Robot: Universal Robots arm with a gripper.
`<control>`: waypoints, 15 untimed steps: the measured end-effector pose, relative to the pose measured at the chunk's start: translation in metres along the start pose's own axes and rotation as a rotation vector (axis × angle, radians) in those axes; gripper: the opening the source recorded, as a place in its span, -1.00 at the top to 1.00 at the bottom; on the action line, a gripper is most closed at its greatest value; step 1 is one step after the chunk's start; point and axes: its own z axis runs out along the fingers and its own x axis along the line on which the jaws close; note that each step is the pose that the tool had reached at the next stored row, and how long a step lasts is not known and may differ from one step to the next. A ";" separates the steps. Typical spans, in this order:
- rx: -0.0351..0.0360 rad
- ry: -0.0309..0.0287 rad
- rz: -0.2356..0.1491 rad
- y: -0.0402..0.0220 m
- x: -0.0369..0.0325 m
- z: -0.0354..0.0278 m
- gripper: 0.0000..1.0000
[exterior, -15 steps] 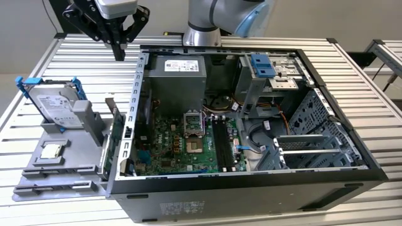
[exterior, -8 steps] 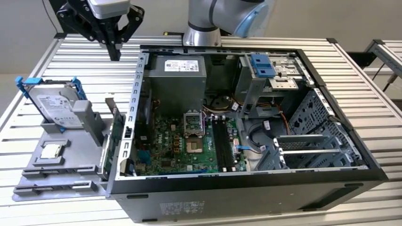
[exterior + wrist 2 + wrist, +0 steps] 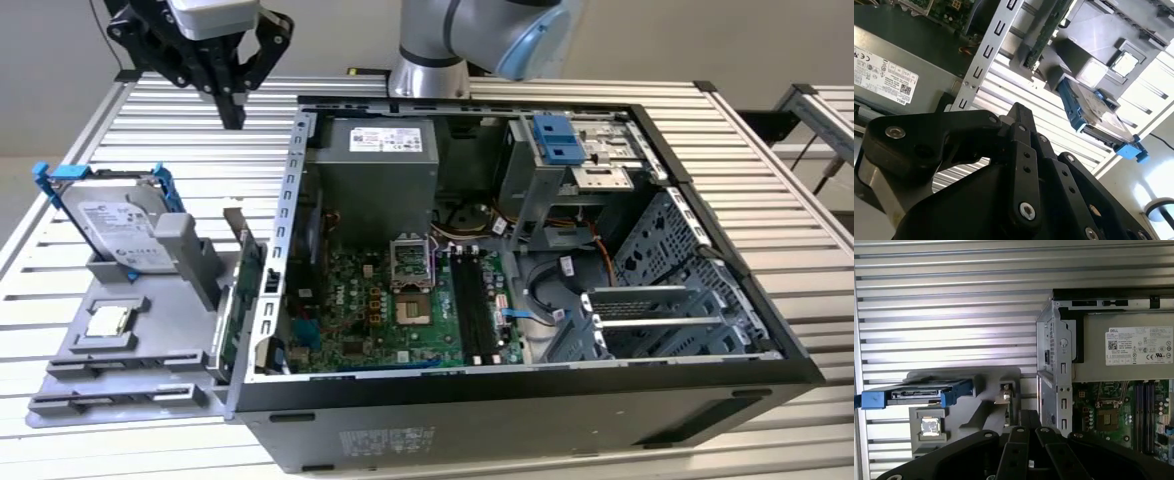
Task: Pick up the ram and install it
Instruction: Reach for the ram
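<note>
Hovering closed and empty, the claw is held above the slatted table. Well below it, the ram is stood on edge in the grey holder, just beside the open case. The pickup is judged unstarted; a wider opening squared to the thin board is needed.

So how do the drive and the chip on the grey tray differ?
The drive stands propped on edge in blue brackets; the chip lies flat in a recess. The drive is far larger and oblong, the chip small and square. Both are silver, on the tray.
</note>
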 end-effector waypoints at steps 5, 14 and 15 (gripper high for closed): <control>0.0000 0.0000 0.000 -0.0003 0.0065 -0.0001 1.00; 0.0000 0.0000 0.000 -0.0014 0.0262 -0.0003 1.00; 0.0000 0.0000 0.000 -0.0015 0.0285 -0.0003 1.00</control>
